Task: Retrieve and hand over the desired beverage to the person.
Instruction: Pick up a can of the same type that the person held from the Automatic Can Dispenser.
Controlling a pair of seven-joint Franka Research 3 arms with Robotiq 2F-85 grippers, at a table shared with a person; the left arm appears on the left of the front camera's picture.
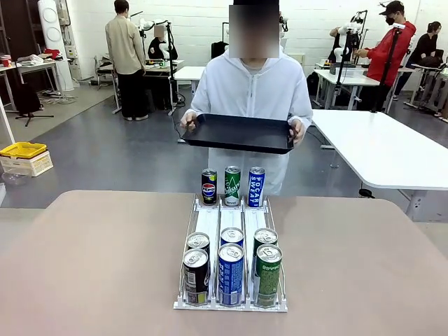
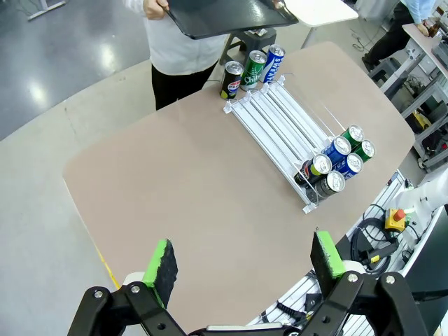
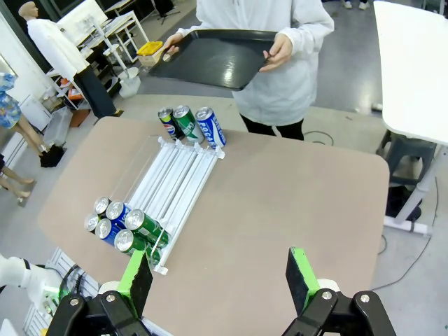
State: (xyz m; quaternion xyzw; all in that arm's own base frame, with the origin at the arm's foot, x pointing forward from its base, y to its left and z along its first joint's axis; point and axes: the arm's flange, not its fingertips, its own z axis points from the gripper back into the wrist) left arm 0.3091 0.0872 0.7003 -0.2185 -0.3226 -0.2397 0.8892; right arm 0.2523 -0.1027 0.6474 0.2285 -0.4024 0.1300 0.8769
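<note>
Left wrist view puts the left jaws nearest to us. Their two green pads stand wide apart with nothing between them, high over the brown worktop. Right wrist view gives us the same of the right jaws: two pads spread well apart, holding nothing.

On the worktop we count one white rack with three lanes running away from us. At its near end we count six cans in two rows of three. A black can, a blue can and a green can stand in front, with one more can just behind each.

At the rack's far end we count three more cans, upright and side by side: a Pepsi can, a green Chilsung can and a blue Pocari Sweat can. That makes nine cans in all.

Beyond the worktop's far edge stands the person in a white hooded jacket, facing us. The person holds one black tray by its two ends at waist height, behind and above the three far cans.
</note>
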